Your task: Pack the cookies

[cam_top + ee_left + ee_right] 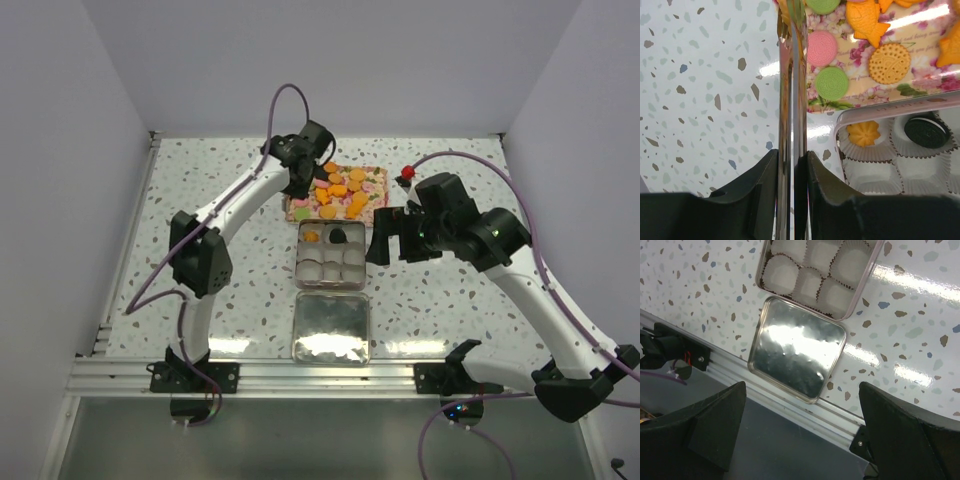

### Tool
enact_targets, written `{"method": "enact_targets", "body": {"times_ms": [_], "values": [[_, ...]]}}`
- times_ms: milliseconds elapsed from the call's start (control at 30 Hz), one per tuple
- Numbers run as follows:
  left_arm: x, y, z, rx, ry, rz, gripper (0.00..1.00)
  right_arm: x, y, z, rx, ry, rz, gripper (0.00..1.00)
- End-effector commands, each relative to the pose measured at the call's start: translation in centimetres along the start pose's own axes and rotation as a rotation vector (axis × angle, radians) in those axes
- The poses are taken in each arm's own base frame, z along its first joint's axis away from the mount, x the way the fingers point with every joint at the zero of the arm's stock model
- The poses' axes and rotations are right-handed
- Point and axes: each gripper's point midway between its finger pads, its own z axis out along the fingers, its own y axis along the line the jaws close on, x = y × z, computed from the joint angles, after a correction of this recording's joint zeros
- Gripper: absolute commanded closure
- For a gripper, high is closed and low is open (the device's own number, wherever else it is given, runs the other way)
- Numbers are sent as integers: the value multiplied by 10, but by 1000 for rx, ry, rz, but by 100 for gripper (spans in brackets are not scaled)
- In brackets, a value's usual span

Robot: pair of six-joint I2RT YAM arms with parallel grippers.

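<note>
Top external view is showing the left arm reaching across the speckled table (430, 310) to the floral tray (378, 173), where most of the cookies (340, 190) are lying in a loose spread, mostly orange with some pink and green. The left gripper (303, 183) is hanging over the tray's left edge. Left wrist view is showing its two thin, shiny fingers (785, 100) standing nearly together with only a narrow slit between them. Their tips are running off the top of the picture, so I cannot tell whether they are pinching a cookie. Just right of them a pink cookie (821, 48) and a green cookie (832, 83) are lying flat on the tray, and a round orange cookie (889, 63) is lying further right. Just beside the tray, on its near side, the square tin (298, 255) is sitting open with white paper cups (917, 167) in its compartments. An orange swirl cookie (863, 134) is resting in the far-left cup and a black cookie (925, 132) in the cup next to it. The lid (332, 320) is lying shiny side up just nearer than the tin. The right gripper (392, 238) is hovering just right of the tin, its fingers spread wide and gripping nothing.
</note>
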Motion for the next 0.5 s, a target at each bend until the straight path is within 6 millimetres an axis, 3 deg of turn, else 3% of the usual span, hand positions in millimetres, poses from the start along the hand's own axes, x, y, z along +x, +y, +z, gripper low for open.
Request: {"method": "enact_targets", "body": {"times_ms": [0, 100, 267, 467], "values": [[-30, 12, -58, 78, -146, -69, 76, -13, 6, -11, -21, -53, -11, 1], [-33, 4, -90, 157, -214, -67, 80, -13, 6, -13, -21, -60, -6, 1], [-16, -12, -108, 219, -204, -39, 95, -12, 6, -15, -28, -72, 6, 1], [8, -44, -128, 294, -219, 21, 100, -4, 6, -17, -44, -79, 38, 1]]}}
